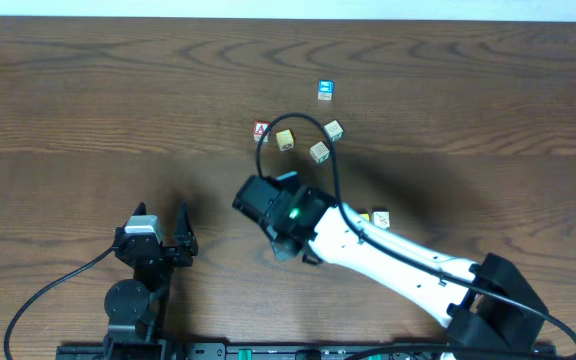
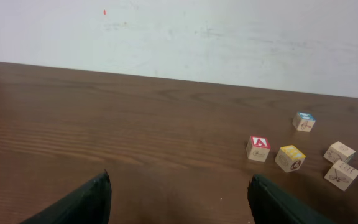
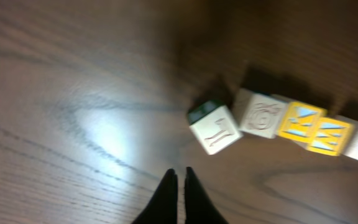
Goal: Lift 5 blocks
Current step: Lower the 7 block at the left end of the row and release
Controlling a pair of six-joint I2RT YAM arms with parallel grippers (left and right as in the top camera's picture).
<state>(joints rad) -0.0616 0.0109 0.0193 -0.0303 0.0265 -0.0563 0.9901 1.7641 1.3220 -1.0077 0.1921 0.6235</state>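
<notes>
The right pincer — clenched on nothing — sits just short of the blocks, their row running rightward ahead of its tips; the left pincer gapes, well apart.

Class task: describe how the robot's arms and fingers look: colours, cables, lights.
The right arm has a white shell, black joints, a green light and a looping black cable. The left arm is black. Left fingers and right fingers are dark and tapered.
</notes>
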